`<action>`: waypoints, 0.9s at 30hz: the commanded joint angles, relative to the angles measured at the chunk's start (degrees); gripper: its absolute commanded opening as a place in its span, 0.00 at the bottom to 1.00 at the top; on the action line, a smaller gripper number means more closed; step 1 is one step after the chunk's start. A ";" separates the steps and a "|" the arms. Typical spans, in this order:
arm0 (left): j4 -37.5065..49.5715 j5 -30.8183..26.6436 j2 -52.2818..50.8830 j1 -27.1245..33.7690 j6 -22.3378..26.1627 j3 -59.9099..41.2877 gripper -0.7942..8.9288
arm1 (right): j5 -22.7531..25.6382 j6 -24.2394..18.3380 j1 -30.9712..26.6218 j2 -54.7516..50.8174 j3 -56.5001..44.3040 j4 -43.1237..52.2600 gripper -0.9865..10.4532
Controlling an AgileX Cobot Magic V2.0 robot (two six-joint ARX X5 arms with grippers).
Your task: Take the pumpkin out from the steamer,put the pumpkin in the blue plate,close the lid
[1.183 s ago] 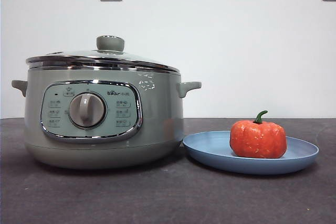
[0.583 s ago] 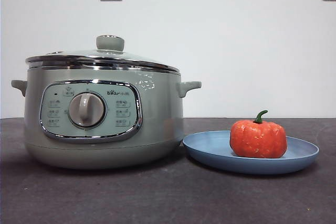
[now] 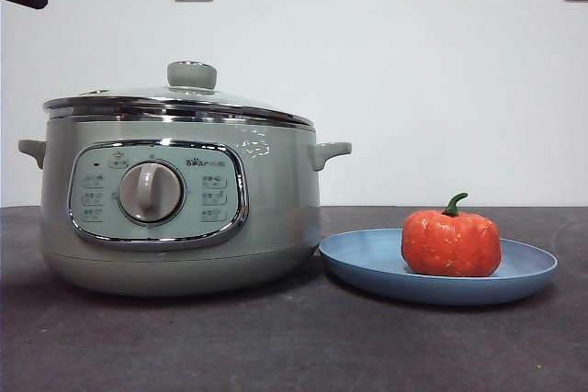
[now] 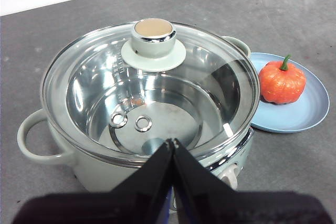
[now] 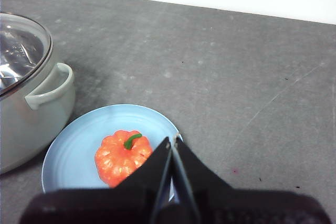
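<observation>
Orange pumpkin sits on blue plate; lid seated on steamer. My left gripper and right gripper are both pinched closed, empty. Judgement: task complete; retract straight up, clear of knob.

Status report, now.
Both tools shut, empty: left tool above the steamer, right tool to the right of pumpkin. Pumpkin on blue plate. Lid closed.
</observation>
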 commanded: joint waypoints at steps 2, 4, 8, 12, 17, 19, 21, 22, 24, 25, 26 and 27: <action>0.17 0.09 -0.02 -0.13 -0.48 -0.15 0.08 | 0.11 -0.26 0.04 -0.07 -0.37 0.44 0.07; 0.17 0.09 -0.02 -0.13 -0.48 -0.15 0.08 | 0.13 -0.26 0.04 -0.02 -0.37 0.44 0.07; -0.24 0.09 -0.81 -0.11 -0.48 -0.15 0.08 | 0.17 -0.26 0.04 -0.04 -0.37 0.44 0.07; -2.80 0.11 -7.06 1.81 1.84 -0.15 0.08 | 0.11 -0.26 0.09 -0.02 -0.37 0.44 0.07; -4.46 0.57 -17.03 11.04 1.62 -2.58 0.08 | 0.15 -0.26 0.07 0.02 -0.37 0.39 0.07; -2.86 0.55 -20.24 15.39 1.64 -5.14 0.08 | 0.15 -0.26 0.07 0.02 -0.37 0.39 0.07; -0.44 0.55 -23.17 19.30 1.64 -8.55 0.08 | 0.13 -0.26 0.09 0.02 -0.37 0.39 0.07; 1.27 0.55 -24.55 21.18 1.62 -10.67 0.08 | 0.13 -0.26 0.09 0.02 -0.37 0.39 0.07; 4.61 0.61 -26.71 24.11 1.62 -14.86 0.08 | 0.13 -0.26 0.07 0.02 -0.37 0.39 0.07; 6.38 0.59 -27.67 25.31 1.57 -17.14 0.08 | 0.15 -0.26 0.07 0.02 -0.37 0.39 0.07; 8.46 0.61 -28.33 26.27 1.46 -19.45 0.08 | 0.15 -0.26 0.07 0.02 -0.37 0.39 0.07; 10.32 0.57 -28.79 26.91 1.27 -21.35 0.08 | 0.15 -0.26 0.07 0.02 -0.37 0.39 0.07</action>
